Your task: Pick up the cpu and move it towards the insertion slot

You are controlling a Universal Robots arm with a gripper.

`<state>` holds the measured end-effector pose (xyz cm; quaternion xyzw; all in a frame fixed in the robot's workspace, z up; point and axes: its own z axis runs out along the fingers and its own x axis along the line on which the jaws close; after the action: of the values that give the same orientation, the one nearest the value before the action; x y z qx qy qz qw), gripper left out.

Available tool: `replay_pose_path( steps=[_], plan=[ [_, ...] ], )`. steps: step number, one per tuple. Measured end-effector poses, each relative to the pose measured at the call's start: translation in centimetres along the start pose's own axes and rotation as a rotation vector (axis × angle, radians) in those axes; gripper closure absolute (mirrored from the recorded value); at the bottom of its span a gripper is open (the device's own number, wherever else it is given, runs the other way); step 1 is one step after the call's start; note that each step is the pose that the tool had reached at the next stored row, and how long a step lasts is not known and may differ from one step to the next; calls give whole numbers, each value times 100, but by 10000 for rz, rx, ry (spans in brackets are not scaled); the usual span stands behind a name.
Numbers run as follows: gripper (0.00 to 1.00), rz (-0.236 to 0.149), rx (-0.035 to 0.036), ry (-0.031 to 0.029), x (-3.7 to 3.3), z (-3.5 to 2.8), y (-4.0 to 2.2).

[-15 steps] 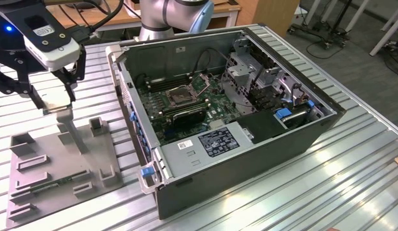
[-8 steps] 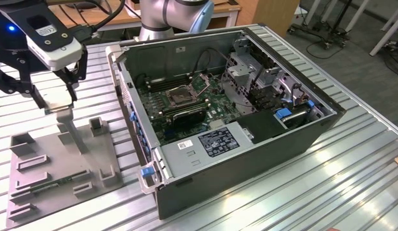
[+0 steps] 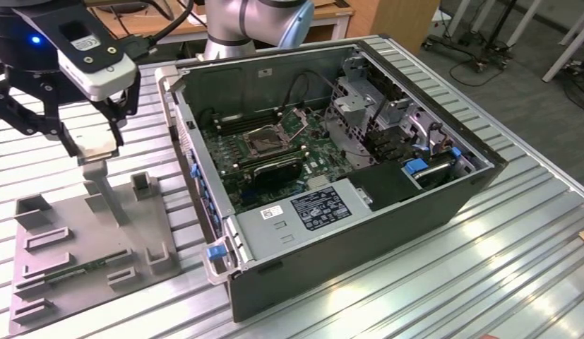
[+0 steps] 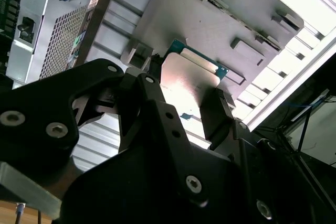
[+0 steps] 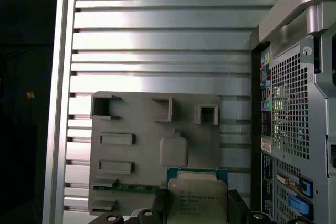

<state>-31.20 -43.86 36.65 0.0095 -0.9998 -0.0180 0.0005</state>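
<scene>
while pinching the cpu (image 5: 196, 202) by its edges, gripper (image 3: 99, 150) hovers over grey tray (image 3: 75, 244), beside computer case (image 3: 367, 236)

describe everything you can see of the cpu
The cpu is a small flat square chip with a silvery metal top bearing faint print, on a thin green-edged board. The hand is shut on it, gripping two opposite edges and holding it in the air above the grey tray, outside the computer case.

Shiny metal cpu (image 5: 197, 200), matt grey plastic tray (image 5: 142, 150)
</scene>
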Motion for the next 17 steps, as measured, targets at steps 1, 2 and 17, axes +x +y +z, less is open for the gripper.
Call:
replay_pose_path(
  steps=[1, 2, 17],
  plan=[
    [46, 0, 0, 0, -17, 0, 0],
    [46, 0, -1, 0, -35, 0, -1],
    [46, 0, 0, 0, -285, 0, -5]
  ],
)
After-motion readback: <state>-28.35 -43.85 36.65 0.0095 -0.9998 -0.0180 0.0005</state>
